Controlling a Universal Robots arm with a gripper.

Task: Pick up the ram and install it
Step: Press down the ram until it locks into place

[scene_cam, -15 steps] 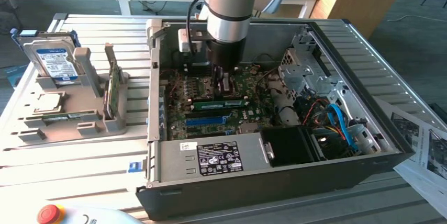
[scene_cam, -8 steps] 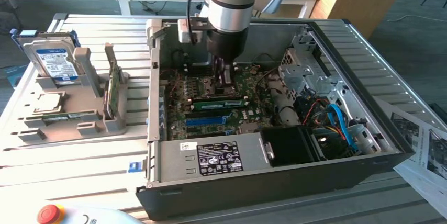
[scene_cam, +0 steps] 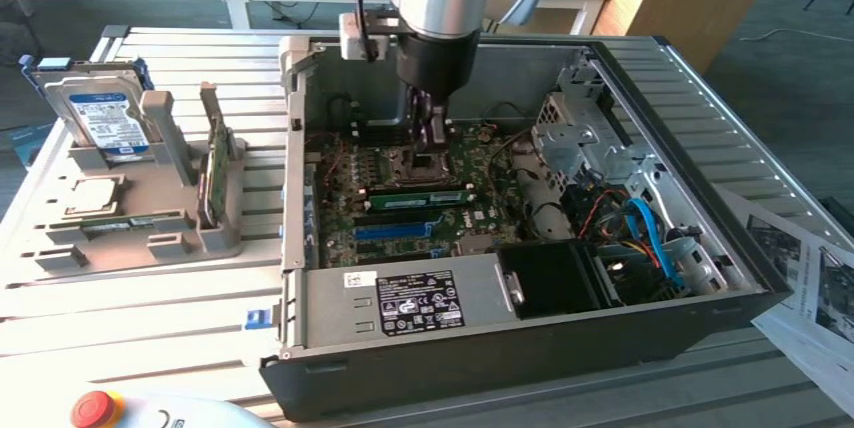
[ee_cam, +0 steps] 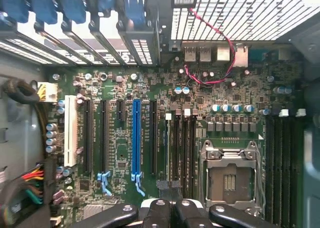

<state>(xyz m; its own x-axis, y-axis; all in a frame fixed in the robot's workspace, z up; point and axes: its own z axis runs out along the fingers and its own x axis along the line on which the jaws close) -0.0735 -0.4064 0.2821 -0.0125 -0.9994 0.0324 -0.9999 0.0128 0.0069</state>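
The ram (scene_cam: 420,196), a narrow green stick, stands on edge in a slot of the motherboard (scene_cam: 400,233) inside the open computer case (scene_cam: 534,348). My gripper (scene_cam: 430,148) hangs just above the board, slightly behind the ram and close to the processor socket (scene_cam: 424,161). In the wrist view the black fingers (ee_cam: 159,210) are pressed together, shut, with nothing between them. They sit over the near ends of the black memory slots (ee_cam: 182,148), beside the socket (ee_cam: 227,174).
A grey fixture (scene_cam: 160,238) at the exterior view's left holds a hard drive (scene_cam: 96,113) and a broader green card on edge (scene_cam: 214,173). The power supply (scene_cam: 414,303), drive cage (scene_cam: 574,138) and cables (scene_cam: 647,233) crowd the case. A long blue slot (ee_cam: 136,138) runs beside the memory slots.
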